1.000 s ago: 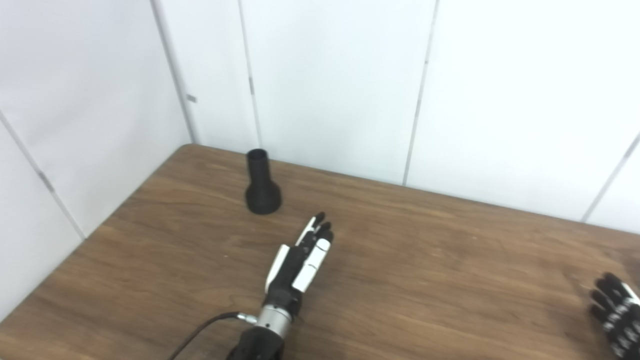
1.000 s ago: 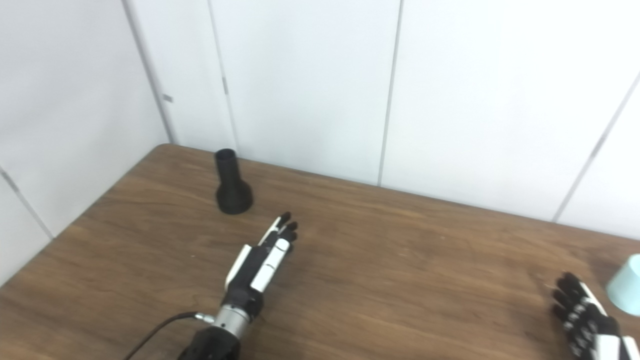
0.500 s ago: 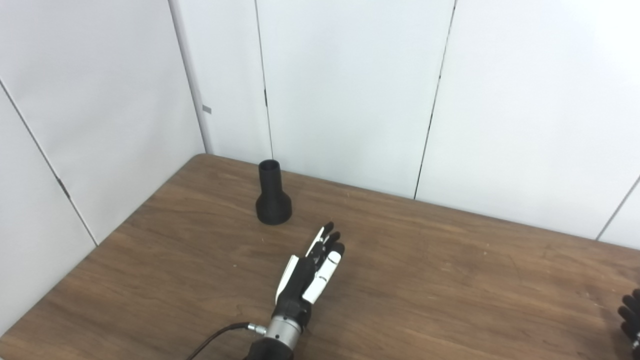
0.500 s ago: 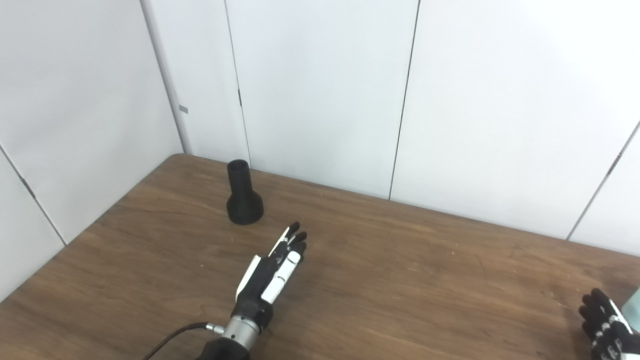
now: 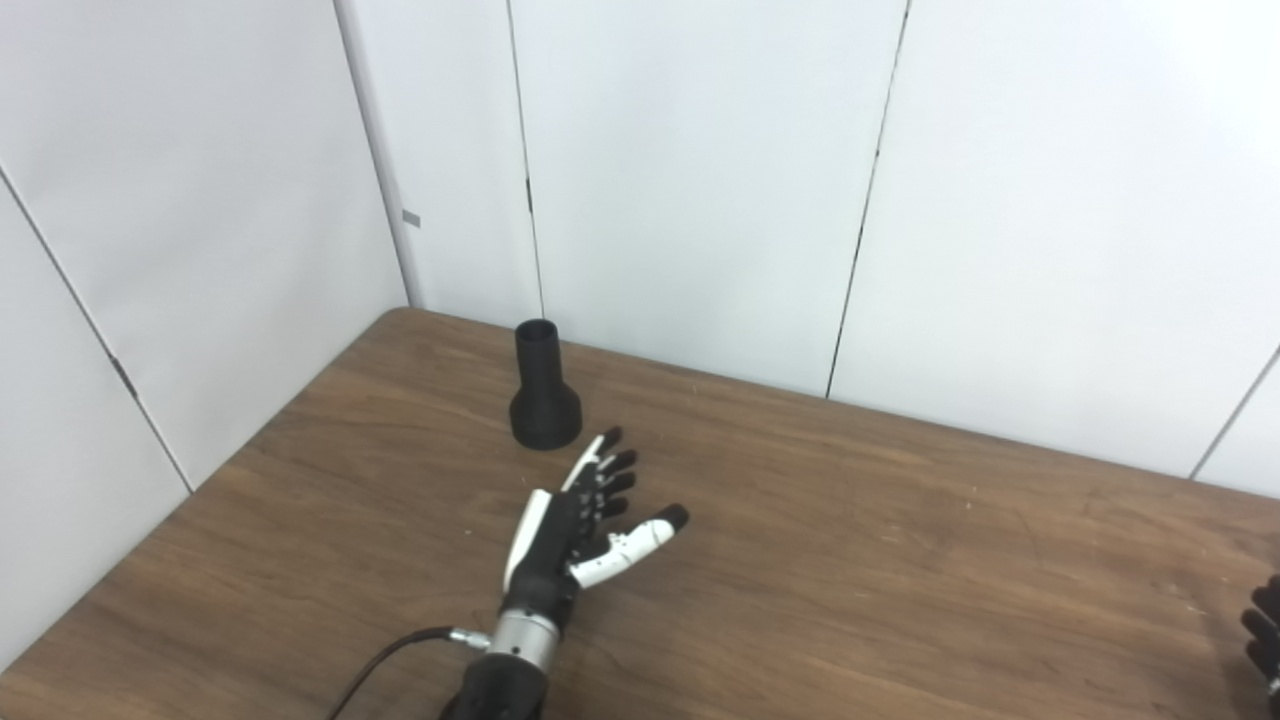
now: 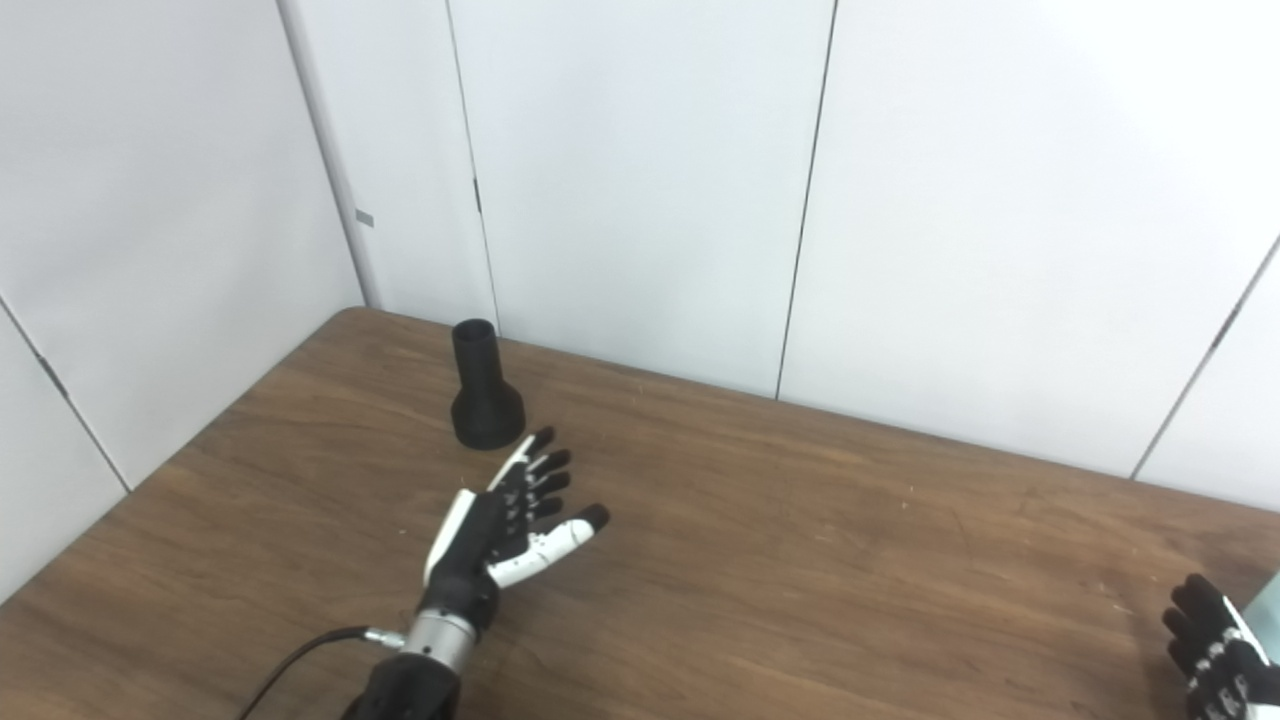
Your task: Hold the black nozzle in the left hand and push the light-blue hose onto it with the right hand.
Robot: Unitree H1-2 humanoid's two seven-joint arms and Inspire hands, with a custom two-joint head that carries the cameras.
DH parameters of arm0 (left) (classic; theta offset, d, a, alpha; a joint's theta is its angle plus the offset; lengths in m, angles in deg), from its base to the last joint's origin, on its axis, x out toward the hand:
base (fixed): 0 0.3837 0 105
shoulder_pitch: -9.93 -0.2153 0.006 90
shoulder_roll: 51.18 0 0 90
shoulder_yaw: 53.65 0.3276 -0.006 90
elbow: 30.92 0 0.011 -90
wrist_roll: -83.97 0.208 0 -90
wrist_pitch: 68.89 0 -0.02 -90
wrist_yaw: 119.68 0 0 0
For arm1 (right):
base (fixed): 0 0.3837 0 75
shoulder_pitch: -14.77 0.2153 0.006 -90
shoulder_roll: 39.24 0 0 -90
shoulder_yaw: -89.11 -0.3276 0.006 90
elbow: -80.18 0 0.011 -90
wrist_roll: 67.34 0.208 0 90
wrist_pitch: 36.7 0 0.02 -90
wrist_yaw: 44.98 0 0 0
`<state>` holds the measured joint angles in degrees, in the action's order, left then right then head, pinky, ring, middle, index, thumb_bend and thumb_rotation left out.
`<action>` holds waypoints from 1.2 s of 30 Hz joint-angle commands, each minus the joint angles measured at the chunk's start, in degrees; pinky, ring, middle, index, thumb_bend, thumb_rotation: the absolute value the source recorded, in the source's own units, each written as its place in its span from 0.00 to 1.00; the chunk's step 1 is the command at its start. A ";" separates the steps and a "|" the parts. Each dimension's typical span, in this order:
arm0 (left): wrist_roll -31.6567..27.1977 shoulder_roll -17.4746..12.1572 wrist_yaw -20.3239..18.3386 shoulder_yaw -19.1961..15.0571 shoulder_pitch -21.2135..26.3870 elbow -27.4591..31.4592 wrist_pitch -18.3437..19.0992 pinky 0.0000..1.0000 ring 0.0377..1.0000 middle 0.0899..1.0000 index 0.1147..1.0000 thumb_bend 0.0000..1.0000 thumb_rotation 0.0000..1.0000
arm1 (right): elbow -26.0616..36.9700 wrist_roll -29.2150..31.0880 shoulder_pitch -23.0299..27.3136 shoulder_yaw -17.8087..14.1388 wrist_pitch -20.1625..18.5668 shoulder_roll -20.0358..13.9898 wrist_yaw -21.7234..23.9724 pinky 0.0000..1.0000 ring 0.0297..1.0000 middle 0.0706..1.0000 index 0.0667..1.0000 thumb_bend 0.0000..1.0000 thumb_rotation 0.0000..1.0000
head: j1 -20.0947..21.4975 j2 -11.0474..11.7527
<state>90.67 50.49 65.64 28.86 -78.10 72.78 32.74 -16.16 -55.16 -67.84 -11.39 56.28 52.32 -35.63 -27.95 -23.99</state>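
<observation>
No legible text, label, brand, number or sign appears in either view. The nozzle (image 5: 544,395), beyond the left hand (image 5: 575,520), is plain black with no marking. The table (image 5: 900,560) under the hand shows wood grain only. The wall panels (image 5: 690,170) behind carry no lettering; a small grey tab (image 5: 411,218) on a panel seam, up and left of the hand, is too small to read.

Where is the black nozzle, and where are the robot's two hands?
black nozzle (image 5: 545,410), left eye view, on its flared base.
left hand (image 5: 575,510), left eye view, on the palm.
right hand (image 6: 1215,645), right eye view, on the fingers at the picture's edge.
</observation>
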 commanded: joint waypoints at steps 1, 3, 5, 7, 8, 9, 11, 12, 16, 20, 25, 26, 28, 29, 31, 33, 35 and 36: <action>-0.32 -1.62 -0.03 -0.84 1.58 2.89 -0.56 0.84 0.87 0.88 0.89 0.78 0.32 | -1.81 0.23 -0.59 0.03 2.13 -0.30 0.56 0.96 0.94 0.93 0.92 0.58 1.00 | 0.04 0.01; -0.92 -2.76 -0.34 -1.87 1.76 3.62 -0.60 0.84 0.88 0.88 0.89 0.78 0.31 | -1.96 0.00 -0.54 0.20 2.06 -0.34 0.58 0.96 0.94 0.92 0.92 0.58 1.00 | 0.58 0.03; -0.63 -3.82 -0.09 -2.72 2.08 4.43 -0.69 0.82 0.88 0.88 0.89 0.77 0.29 | -1.81 -0.14 -0.56 0.29 1.84 -0.48 0.59 0.96 0.94 0.92 0.92 0.57 1.00 | 0.75 0.10; -0.22 -4.40 0.34 -3.44 2.34 5.08 -0.60 0.83 0.88 0.87 0.89 0.76 0.26 | -1.72 -0.14 -0.65 0.26 1.62 -0.62 0.60 0.96 0.93 0.92 0.92 0.56 1.00 | 0.96 -0.02; -0.15 -4.53 0.60 -3.89 2.48 5.56 -0.24 0.84 0.88 0.87 0.89 0.76 0.26 | -1.65 -0.13 -0.71 0.25 1.52 -0.64 0.58 0.96 0.93 0.92 0.92 0.56 1.00 | 0.96 -0.02; 0.31 -4.69 1.01 -4.28 2.67 6.10 0.36 0.87 0.89 0.87 0.88 0.81 0.24 | -1.61 -0.14 -0.77 0.27 1.45 -0.60 0.54 0.95 0.93 0.92 0.91 0.56 1.00 | 0.92 -0.05; 1.14 -4.93 1.57 -4.70 2.88 6.72 1.17 0.88 0.89 0.87 0.88 0.85 0.24 | -1.49 -0.19 -0.88 0.32 1.37 -0.50 0.45 0.95 0.93 0.92 0.91 0.56 1.00 | 0.73 -0.04; 2.08 -5.27 1.99 -4.93 3.11 6.93 1.63 0.88 0.89 0.87 0.88 0.85 0.24 | -1.60 -0.23 -0.87 0.36 1.39 -0.44 0.43 0.95 0.93 0.92 0.91 0.56 1.00 | 0.73 -0.04; 6.12 -6.59 3.84 -5.91 4.26 7.12 3.06 0.83 0.86 0.84 0.85 0.96 0.21 | -2.17 -0.48 -0.70 0.51 1.50 -0.26 0.26 0.95 0.93 0.92 0.91 0.56 1.00 | 0.56 -0.10; 8.82 -8.73 6.25 -8.22 5.93 4.10 2.65 0.82 0.84 0.84 0.84 0.97 0.18 | -1.51 -0.80 -0.75 0.51 0.90 -0.18 -0.18 0.95 0.93 0.91 0.91 0.55 1.00 | 0.70 -0.22; 8.90 -11.24 7.30 -10.16 7.85 -0.86 1.32 0.83 0.84 0.82 0.83 0.97 0.19 | -0.92 -1.21 -0.77 0.52 0.62 0.21 -0.51 0.94 0.92 0.90 0.91 0.54 1.00 | 0.89 -0.30; 9.07 -12.01 7.49 -10.27 8.40 -2.32 0.57 0.83 0.83 0.82 0.83 0.97 0.19 | -0.91 -1.28 -0.75 0.53 0.66 0.27 -0.54 0.93 0.92 0.90 0.91 0.54 1.00 | 0.89 -0.30; 9.26 -12.78 7.78 -10.19 8.88 -3.70 -0.25 0.82 0.83 0.81 0.82 0.97 0.19 | -0.93 -1.33 -0.73 0.53 0.72 0.31 -0.53 0.93 0.92 0.90 0.91 0.54 1.00 | 0.89 -0.30; 9.28 -12.93 7.88 -10.12 8.95 -3.93 -0.41 0.82 0.82 0.81 0.82 0.97 0.19 | -0.95 -1.33 -0.73 0.52 0.74 0.31 -0.53 0.93 0.92 0.90 0.91 0.54 1.00 | 0.89 -0.30; 9.21 -13.02 8.02 -10.02 8.95 -4.03 -0.50 0.82 0.82 0.81 0.82 0.97 0.19 | -0.95 -1.34 -0.73 0.52 0.74 0.31 -0.52 0.93 0.92 0.90 0.91 0.54 1.00 | 0.89 -0.30; 9.18 -13.04 8.07 -9.99 8.95 -4.08 -0.59 0.82 0.82 0.81 0.82 0.97 0.19 | -0.95 -1.35 -0.73 0.51 0.74 0.32 -0.52 0.93 0.92 0.90 0.91 0.54 1.00 | 0.89 -0.30; 12.05 -17.69 4.14 -7.36 11.10 -6.22 2.82 0.85 0.87 0.83 0.82 0.98 0.20 | -1.17 -1.19 -0.78 0.38 1.19 0.27 -0.39 0.91 0.91 0.90 0.90 0.55 1.00 | 1.26 -0.56; 13.41 -19.50 2.51 -6.03 12.27 -7.29 4.54 0.84 0.89 0.85 0.83 0.99 0.21 | -1.39 -1.17 -0.75 0.37 1.47 0.30 -0.33 0.89 0.91 0.90 0.90 0.56 1.00 | 1.30 -0.59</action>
<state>101.96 35.51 70.02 22.20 -70.10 65.76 36.22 -16.31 -56.64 -67.78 -11.17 56.02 52.13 -35.93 -26.72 -24.52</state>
